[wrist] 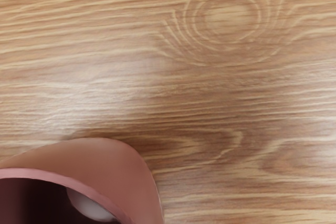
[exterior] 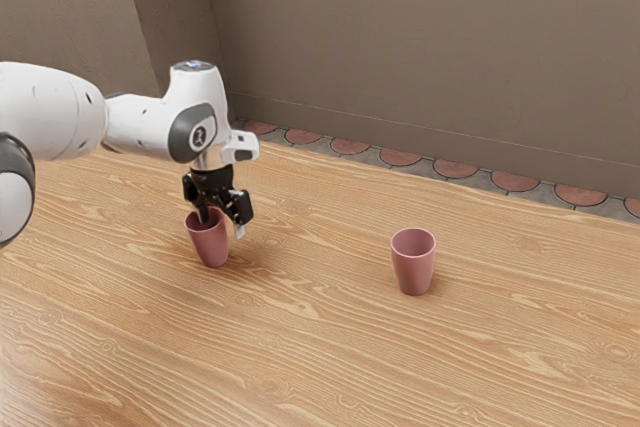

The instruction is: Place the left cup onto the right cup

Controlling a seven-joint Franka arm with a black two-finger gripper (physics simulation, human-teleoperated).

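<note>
Rim grasp: tool over the left cup
Whether it pinches the wall, I cannot tell; confirm a firm hold, lift straight, then centre over the right cup.

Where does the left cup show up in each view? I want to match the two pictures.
Exterior view: the left cup stands on the tabletop toward the exterior view's left, directly under the claw, apart from the other cup.
Wrist view: the same cup sits just under the claw, with its rim and outer wall seen close up.
Shared landmark: the wood grain of the tabletop around the cup.
</note>
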